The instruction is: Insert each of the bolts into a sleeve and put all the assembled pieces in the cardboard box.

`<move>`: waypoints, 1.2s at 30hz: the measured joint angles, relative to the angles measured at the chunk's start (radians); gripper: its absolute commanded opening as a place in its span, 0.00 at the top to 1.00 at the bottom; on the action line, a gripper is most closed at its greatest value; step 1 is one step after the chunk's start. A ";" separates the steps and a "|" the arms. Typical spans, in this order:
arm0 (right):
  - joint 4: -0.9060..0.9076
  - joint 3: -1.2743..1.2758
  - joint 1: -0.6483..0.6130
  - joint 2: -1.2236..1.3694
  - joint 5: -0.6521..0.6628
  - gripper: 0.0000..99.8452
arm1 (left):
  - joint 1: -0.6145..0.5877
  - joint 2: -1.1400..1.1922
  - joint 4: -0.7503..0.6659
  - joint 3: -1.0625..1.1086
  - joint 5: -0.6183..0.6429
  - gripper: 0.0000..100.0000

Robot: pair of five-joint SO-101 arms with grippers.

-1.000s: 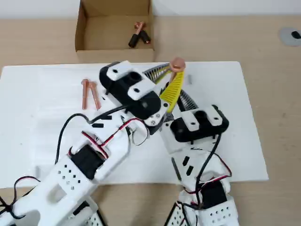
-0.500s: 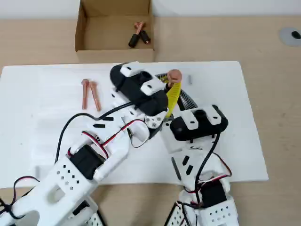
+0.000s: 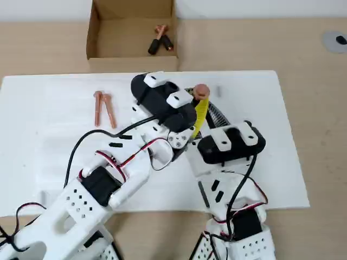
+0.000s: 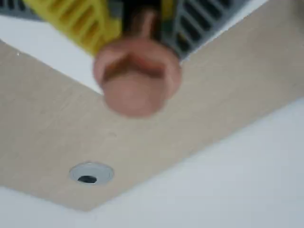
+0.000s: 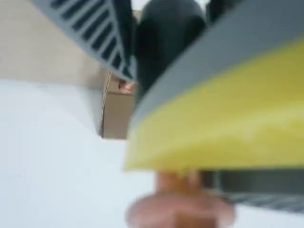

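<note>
1. Left hand pinches the copper bolt by its shank. The head is left free and it's held above the white mat, so the shank can feed a sleeve.
2. Right hand looks clamped on the black sleeve, in line with the bolt; probably the mating step.
3. Two spare bolts wait on the mat; finished pieces lie in the cardboard box.

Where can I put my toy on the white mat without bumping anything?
The mat is bare on its right side, between the right arm and its edge, and at its left end, past the two loose bolts. The middle is crowded, where the left arm meets it.
</note>
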 measured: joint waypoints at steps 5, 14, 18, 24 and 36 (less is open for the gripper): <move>0.000 0.002 0.000 0.000 0.000 0.99 | 0.000 -0.009 0.032 -0.002 0.000 0.93; 0.000 0.003 -0.002 0.000 -0.002 0.99 | 0.005 -0.094 0.230 -0.037 0.006 0.90; 0.000 0.003 0.000 0.000 -0.002 0.99 | 0.009 -0.126 0.261 -0.038 0.005 0.90; 0.000 0.003 0.000 0.000 -0.002 0.99 | -0.038 -0.144 0.304 -0.054 0.006 0.90; 0.000 0.003 0.000 0.000 -0.002 0.99 | -0.133 -0.147 0.692 -0.341 0.005 0.90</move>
